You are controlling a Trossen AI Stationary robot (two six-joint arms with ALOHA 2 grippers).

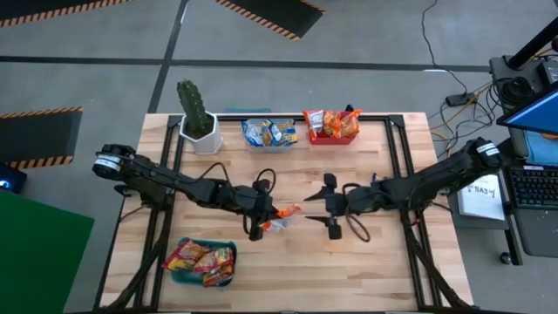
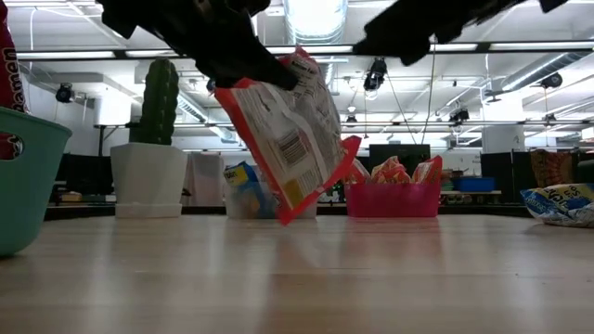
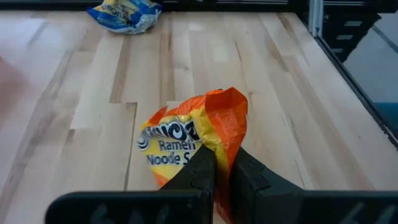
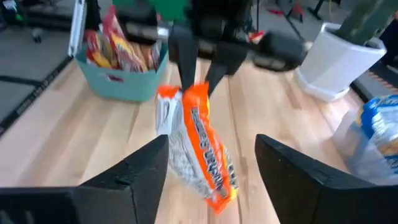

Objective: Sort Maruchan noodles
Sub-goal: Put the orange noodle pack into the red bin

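Note:
My left gripper (image 1: 261, 218) is shut on an orange-yellow Maruchan noodle packet (image 1: 283, 216) over the middle of the table. The packet also shows in the low view (image 2: 297, 139) and in the left wrist view (image 3: 193, 134). My right gripper (image 1: 328, 208) is open and empty, just to the table's right of the packet and facing it. Its fingers (image 4: 140, 177) stand apart short of the packet (image 4: 199, 146). One blue-white packet (image 3: 124, 14) lies flat on the table farther right and also shows in the low view (image 2: 561, 204). My left gripper pinches the packet's upper end (image 4: 186, 93) between its two fingers. The fingers (image 3: 202, 174) slant down on it from the table's left. The packet hangs tilted below them with its lower corner (image 2: 288, 219) clear of the table.
A teal bin (image 1: 181, 277) with red-yellow packets stands at the near left. A clear bin (image 1: 268, 144) with blue-white packets and a red bin (image 1: 331, 138) with orange packets stand at the far edge. A cactus in a white pot (image 1: 199, 122) stands left of them.

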